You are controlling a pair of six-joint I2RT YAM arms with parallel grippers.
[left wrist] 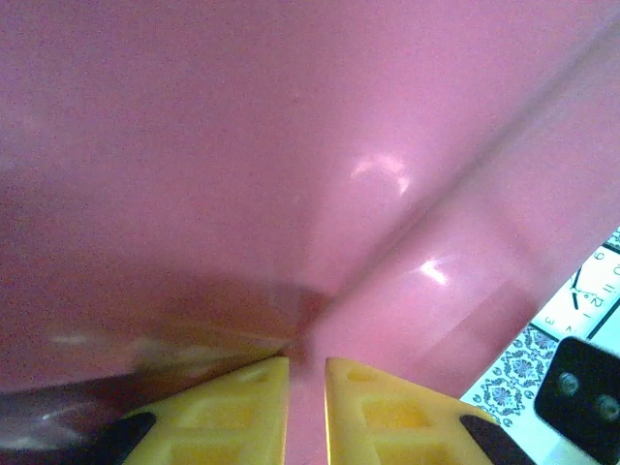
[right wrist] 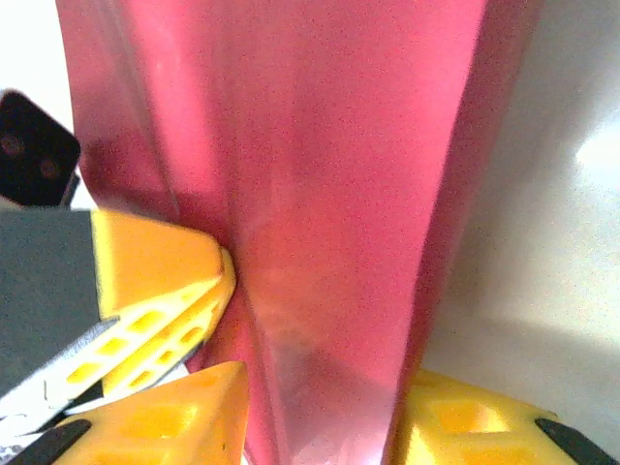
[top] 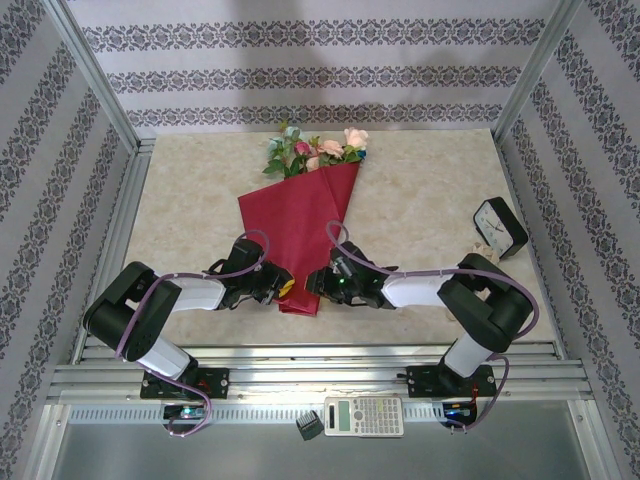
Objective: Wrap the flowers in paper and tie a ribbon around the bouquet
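The bouquet [top: 305,215] lies on the table as a crimson cone of paper [right wrist: 329,165]. The flowers [top: 318,150], pink, peach and teal with green leaves, stick out of its far, wide end. My left gripper [top: 283,287] is at the left of the narrow near end. Its yellow fingers [left wrist: 242,407] are shut on a fold of the paper [left wrist: 291,174]. My right gripper [top: 318,283] comes from the right, and its fingers [right wrist: 194,417] sit against both sides of the narrow end [right wrist: 320,387]. The ribbon is out of view.
A small white clock [top: 498,228] with a dark frame stands at the table's right edge. A calculator [top: 363,415] and a small black object [top: 309,425] lie on the near rail. Metal posts and patterned walls close in the table on three sides.
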